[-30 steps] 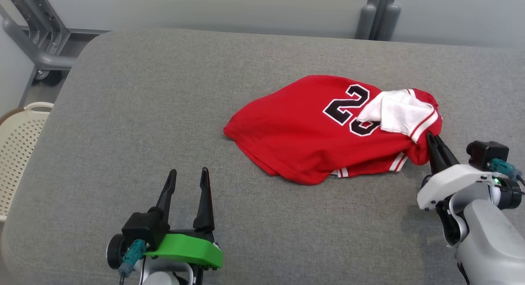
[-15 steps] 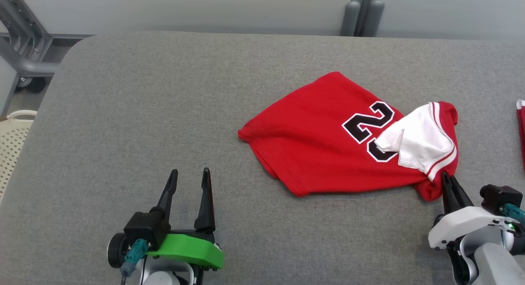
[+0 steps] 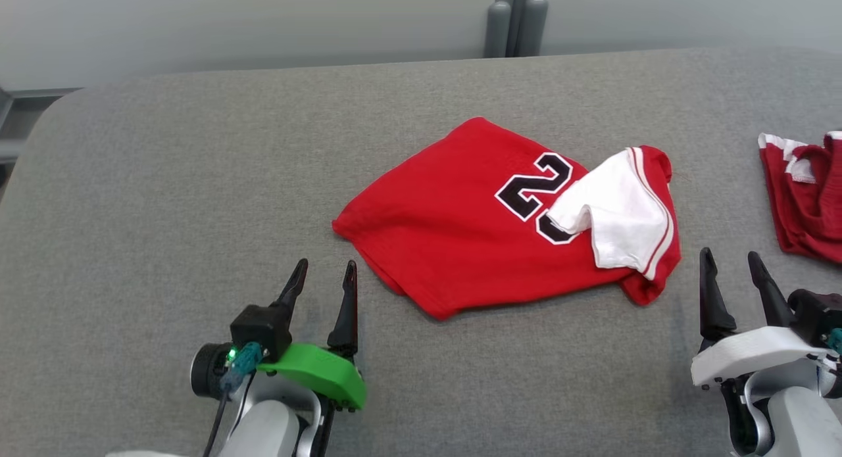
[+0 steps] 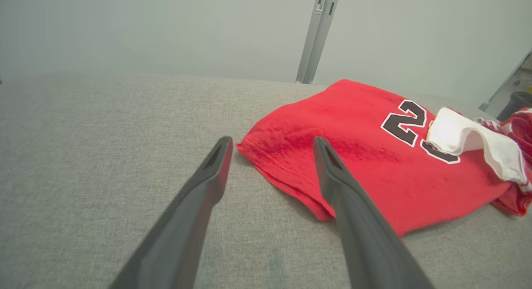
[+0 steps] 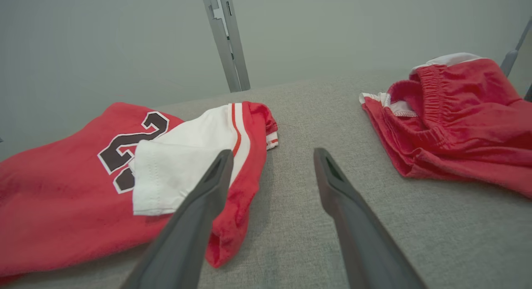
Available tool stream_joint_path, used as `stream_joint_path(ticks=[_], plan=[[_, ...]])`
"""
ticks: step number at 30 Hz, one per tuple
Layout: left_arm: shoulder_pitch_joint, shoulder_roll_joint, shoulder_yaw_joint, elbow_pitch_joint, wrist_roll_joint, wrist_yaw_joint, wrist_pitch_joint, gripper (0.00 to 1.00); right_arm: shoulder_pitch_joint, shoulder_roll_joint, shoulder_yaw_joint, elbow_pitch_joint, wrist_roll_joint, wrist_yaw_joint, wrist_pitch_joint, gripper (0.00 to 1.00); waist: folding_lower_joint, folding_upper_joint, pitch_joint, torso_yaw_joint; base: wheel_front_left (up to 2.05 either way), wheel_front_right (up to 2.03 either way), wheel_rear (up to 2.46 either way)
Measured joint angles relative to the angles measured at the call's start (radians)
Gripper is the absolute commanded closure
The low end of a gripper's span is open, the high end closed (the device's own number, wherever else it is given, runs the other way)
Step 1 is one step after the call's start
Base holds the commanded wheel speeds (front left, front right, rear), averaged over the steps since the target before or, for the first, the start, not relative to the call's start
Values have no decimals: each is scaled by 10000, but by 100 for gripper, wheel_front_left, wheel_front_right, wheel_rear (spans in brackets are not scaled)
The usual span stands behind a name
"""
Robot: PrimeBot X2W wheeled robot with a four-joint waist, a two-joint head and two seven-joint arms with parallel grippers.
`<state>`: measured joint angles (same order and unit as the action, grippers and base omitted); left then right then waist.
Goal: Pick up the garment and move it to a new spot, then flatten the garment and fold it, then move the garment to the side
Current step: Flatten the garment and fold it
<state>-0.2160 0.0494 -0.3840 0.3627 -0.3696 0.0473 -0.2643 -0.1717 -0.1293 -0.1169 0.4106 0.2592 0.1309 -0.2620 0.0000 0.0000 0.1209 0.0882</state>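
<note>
The red jersey (image 3: 460, 240) lies rumpled on the grey table (image 3: 164, 181), its hem corner just ahead of your left gripper (image 3: 325, 266) and its sleeve end just left of your right gripper (image 3: 730, 256). I'd judge flattening comes next (the white sleeve (image 3: 618, 214) flops over the number): pinch opposite edges and pull apart. Both sets of jaws stand spread and empty, fingers pointing forward.

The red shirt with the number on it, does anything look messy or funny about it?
Yes. The red shirt lies rumpled and askew on the grey padded table, not spread flat. Its white sleeve is flopped back over the black number, hiding part of it.
</note>
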Motion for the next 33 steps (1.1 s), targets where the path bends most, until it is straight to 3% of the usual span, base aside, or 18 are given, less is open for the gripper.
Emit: stream_joint_path(ticks=[6, 12, 18, 29, 30, 31, 32, 33], plan=[[-1274, 2, 36, 1944, -157, -107, 589, 0, 558, 56, -50, -1741, 35, -2, -4, 0, 0, 0, -67, -522, 0, 0, 0], [-2579, 2, 387, 3651, -654, 105, 1007, 0, 738, 50, 69, -3078, 111, -2, -6, 0, 0, 0, 15, -1020, 0, 0, 0], [-3623, 2, 627, 5384, -980, 180, 1313, 0, 662, 144, 633, -3743, 27, -2, -6, 0, 0, 0, 266, -1509, 0, 0, 0], [-4720, 267, 840, 7403, -1300, -242, 1135, 0, 545, 209, 982, -4498, 46, -2, -6, 0, 0, 0, 831, -2390, 0, 0, 0], [-4769, 267, 825, 7517, -1300, -311, 1135, 32, 546, 211, 966, -4533, 46, -2, -6, 0, 0, 0, 865, -2452, 0, 0, 0], [-4820, 265, 813, 7628, -1302, -359, 1129, 55, 550, 219, 955, -4556, 44, -2, -6, 0, 0, 0, 891, -2505, 0, 0, 0], [-4870, 265, 805, 7735, -1308, -395, 1095, 64, 554, 228, 936, -4573, 42, -2, -6, 0, 0, 0, 912, -2550, 0, 0, 0], [-4912, 267, 794, 7810, -1313, -424, 1060, 96, 556, 238, 913, -4592, 42, -2, -6, 0, 0, 0, 926, -2586, 0, 0, 0]])
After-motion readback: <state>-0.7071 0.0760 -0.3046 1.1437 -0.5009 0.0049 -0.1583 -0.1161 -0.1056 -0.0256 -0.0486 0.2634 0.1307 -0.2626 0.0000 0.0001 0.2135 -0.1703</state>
